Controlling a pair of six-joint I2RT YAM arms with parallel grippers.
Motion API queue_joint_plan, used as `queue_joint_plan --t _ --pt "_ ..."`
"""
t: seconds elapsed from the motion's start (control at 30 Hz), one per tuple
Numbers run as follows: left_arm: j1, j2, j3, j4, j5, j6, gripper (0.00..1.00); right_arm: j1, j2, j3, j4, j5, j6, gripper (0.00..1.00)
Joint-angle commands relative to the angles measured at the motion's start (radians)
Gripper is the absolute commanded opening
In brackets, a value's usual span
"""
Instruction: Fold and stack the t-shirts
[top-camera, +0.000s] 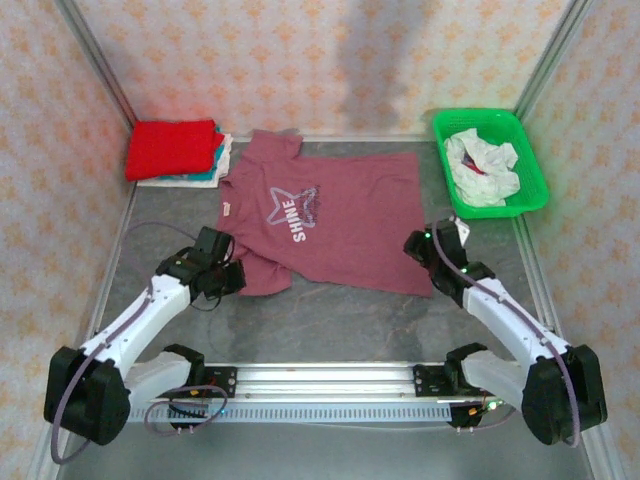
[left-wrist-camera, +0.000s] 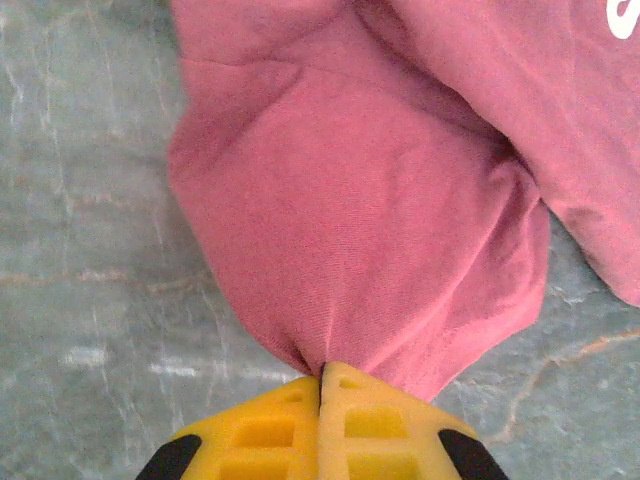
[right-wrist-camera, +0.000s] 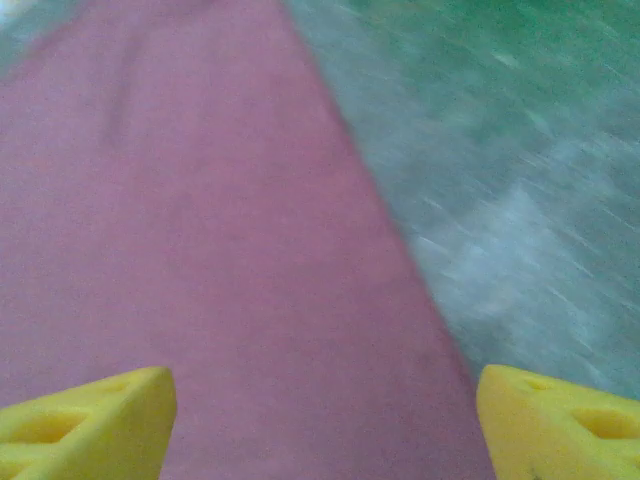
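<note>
Top external view first: where is the maroon t-shirt (top-camera: 325, 215)?

It lies spread print-up on the table (top-camera: 330, 320), stretching between the two grippers and away ahead of both.

What is the left gripper (left-wrist-camera: 322, 372) doing?

Its yellow fingers are pressed together on a bunched bit of the shirt's near left corner. The cloth fans out straight ahead of the tips.

And the right gripper (right-wrist-camera: 325, 400)?

Its fingers stand wide apart over the shirt's near right corner, with bare table just to their right. That wrist picture is blurred, so I cannot tell whether they touch the cloth.

Anything else?

A folded stack with a red t-shirt (top-camera: 172, 148) on top sits far ahead and left of the left gripper. A green basket (top-camera: 535, 160) holding white cloth (top-camera: 483, 168) stands ahead and right of the right one.
</note>
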Motion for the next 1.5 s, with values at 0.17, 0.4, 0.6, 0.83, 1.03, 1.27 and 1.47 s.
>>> queue_joint_plan --t 0.17,0.4,0.6,0.83,1.03,1.27,1.47 --pt "-0.005 -0.198 -0.025 -0.117 -0.016 -0.148 0.00 -0.117 0.018 0.053 -0.371 -0.146 0.044 0.72" --pt "-0.004 -0.187 -0.042 -0.053 0.009 -0.143 0.00 -0.126 0.071 0.020 -0.335 -0.239 0.027 0.62" --pt "-0.004 -0.137 -0.068 0.015 0.001 -0.125 0.00 -0.125 0.130 -0.007 -0.257 -0.341 0.033 0.53" --pt "-0.004 -0.155 -0.092 0.033 -0.052 -0.131 0.00 -0.124 0.141 -0.016 -0.280 -0.275 0.036 0.53" --pt "-0.004 -0.176 -0.111 0.043 -0.061 -0.120 0.00 -0.125 0.238 -0.045 -0.185 -0.297 0.048 0.52" --pt "-0.004 -0.224 -0.133 0.053 -0.077 -0.129 0.00 -0.125 0.262 -0.043 -0.140 -0.277 0.033 0.27" --pt "-0.005 -0.245 -0.120 0.120 0.057 -0.071 0.00 -0.125 0.175 -0.048 -0.178 -0.253 0.035 0.07"
